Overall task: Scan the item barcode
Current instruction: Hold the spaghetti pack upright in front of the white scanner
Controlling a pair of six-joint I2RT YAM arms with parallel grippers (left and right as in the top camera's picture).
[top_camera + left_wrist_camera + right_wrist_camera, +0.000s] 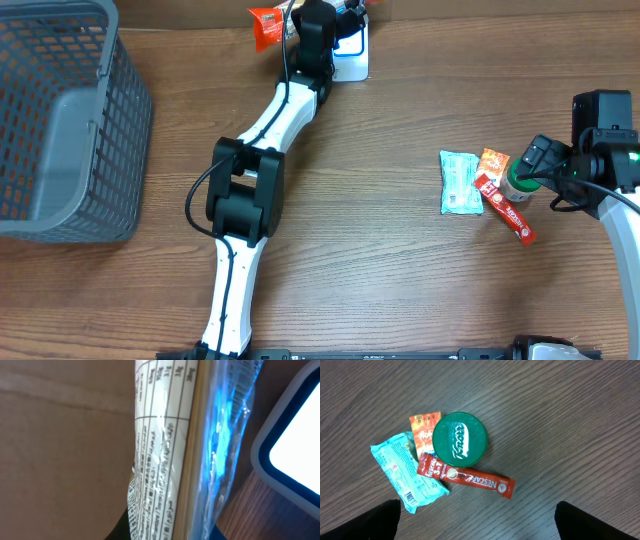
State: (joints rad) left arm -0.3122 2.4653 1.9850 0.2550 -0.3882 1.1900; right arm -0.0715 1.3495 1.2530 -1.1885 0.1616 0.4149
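Your left fingers [116, 532] grip the snack packet [160, 460] at the tabletop's [400, 200] far edge. Its long axis runs straight out from them, with the white scanner window [295, 445] just beside its clear-wrapped face. Your right fingers [365, 522] hang spread wide over the Knorr lid [459, 439] — well apart.

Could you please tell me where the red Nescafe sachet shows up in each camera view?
Overhead: the red Nescafe sachet lies at the right, slanting down to the right.
Left wrist: not in it; a held packet fills the view.
Right wrist: just below centre.
Shared landmark: the green Knorr lid, against the sachet's upper edge.
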